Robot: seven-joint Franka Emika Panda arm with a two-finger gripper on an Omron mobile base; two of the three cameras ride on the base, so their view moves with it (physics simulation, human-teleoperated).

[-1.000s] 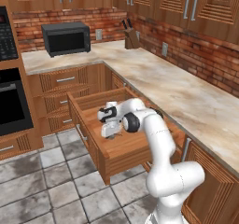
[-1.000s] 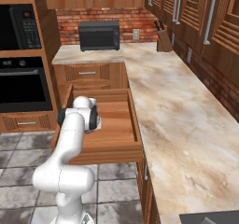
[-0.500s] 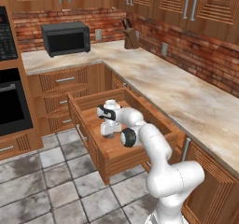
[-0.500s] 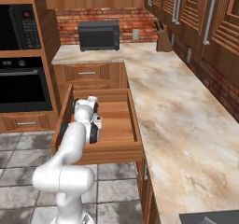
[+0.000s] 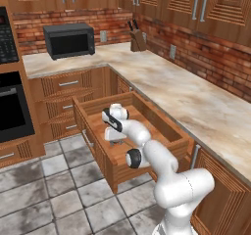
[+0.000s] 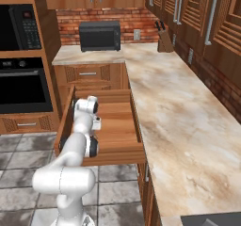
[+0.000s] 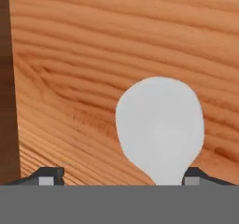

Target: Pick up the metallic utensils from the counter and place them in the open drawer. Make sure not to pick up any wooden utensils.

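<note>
My gripper [image 7: 122,177] hangs low inside the open drawer [image 5: 166,127], pointing down at its light wooden floor [image 7: 93,55]. A silver round-bowled spoon [image 7: 159,129], one of the metallic utensils, lies on that floor between my fingertips [image 7: 49,176], nearer the right one; its handle is hidden. The jaws stand wide apart and open, and neither tip touches the spoon. From the base, the gripper [image 5: 116,139] [image 6: 96,123] is over the left part of the drawer [image 6: 134,119]. The task's counter and the wooden utensils are out of view.
A marbled wall counter [image 5: 196,97] [image 6: 179,107] runs beside the drawer. On it stand a black microwave [image 5: 68,40] and a knife block [image 5: 137,39]. An oven [image 6: 23,86] stands to the left, beyond the grey tiled floor [image 5: 54,195].
The hand has stayed about as deep in the drawer. The jaws, shut on the spoon before, have sprung wide open and let it go.
</note>
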